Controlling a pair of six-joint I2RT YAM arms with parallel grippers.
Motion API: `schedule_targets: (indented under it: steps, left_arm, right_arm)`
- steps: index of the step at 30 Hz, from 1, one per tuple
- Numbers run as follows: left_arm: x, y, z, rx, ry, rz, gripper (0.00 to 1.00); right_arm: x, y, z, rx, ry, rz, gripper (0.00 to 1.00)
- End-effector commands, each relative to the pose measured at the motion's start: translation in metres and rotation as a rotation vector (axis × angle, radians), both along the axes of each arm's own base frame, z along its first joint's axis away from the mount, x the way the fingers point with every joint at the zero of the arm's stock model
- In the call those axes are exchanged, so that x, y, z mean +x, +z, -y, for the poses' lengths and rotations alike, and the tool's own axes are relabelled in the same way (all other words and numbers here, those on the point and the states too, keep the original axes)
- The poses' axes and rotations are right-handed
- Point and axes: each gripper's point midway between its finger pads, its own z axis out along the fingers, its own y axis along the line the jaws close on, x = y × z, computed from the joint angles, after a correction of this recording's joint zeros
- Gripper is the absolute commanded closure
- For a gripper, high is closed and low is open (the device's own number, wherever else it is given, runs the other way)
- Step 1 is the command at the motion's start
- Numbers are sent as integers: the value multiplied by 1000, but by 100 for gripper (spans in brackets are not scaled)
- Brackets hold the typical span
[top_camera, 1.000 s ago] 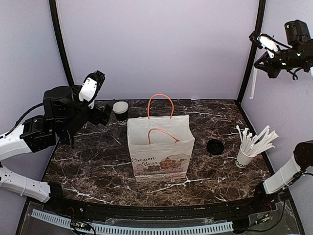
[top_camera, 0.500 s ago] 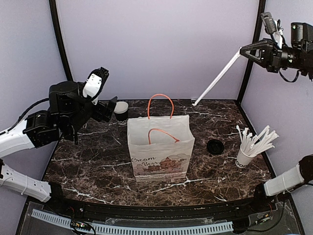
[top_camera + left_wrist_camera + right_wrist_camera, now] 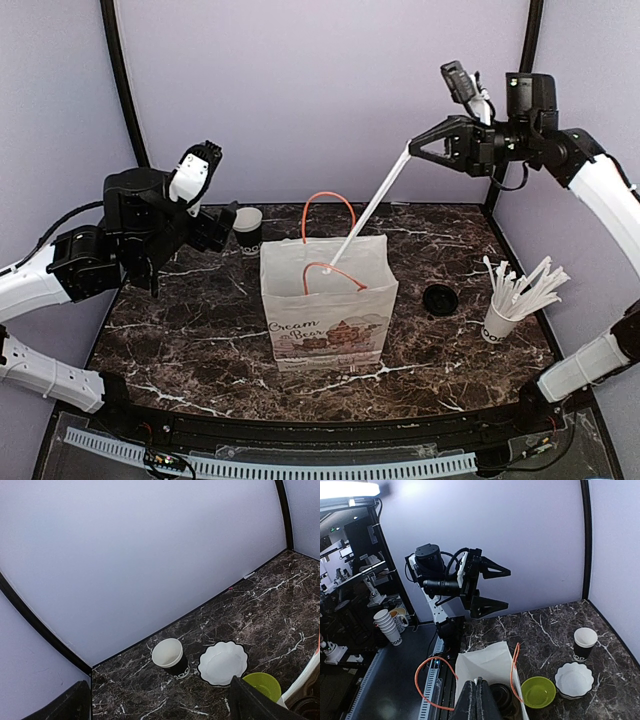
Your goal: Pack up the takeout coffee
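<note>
one white stick (image 3: 365, 210) clamped in the right gripper (image 3: 412, 148) slants down-left to the bag (image 3: 330, 320) mouth, seemingly above the lidded coffee (image 3: 501, 696); left gripper (image 3: 222, 225) gapes by the far-left corner.

Dark marble table (image 3: 200, 330) carries paper bag (image 3: 330, 320), lidless cup (image 3: 247, 230), black lid (image 3: 439, 299), stick cup (image 3: 497, 322).

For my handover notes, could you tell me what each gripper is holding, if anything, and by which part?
The right gripper holds a long white stick by its upper end; the left gripper is open and empty.
</note>
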Motion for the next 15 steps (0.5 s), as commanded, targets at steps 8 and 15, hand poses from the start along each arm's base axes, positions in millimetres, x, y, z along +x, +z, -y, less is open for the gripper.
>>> schedule_targets:
  steps: [8, 15]
  left_arm:
    - [-5, 5, -15, -46, 29, 4, 2]
    - [-8, 5, -22, -54, 37, -1, 2]
  right_arm:
    - [3, -47, -87, -73, 68, -6, 100]
    - [-40, -92, -141, -160, 233, -42, 100]
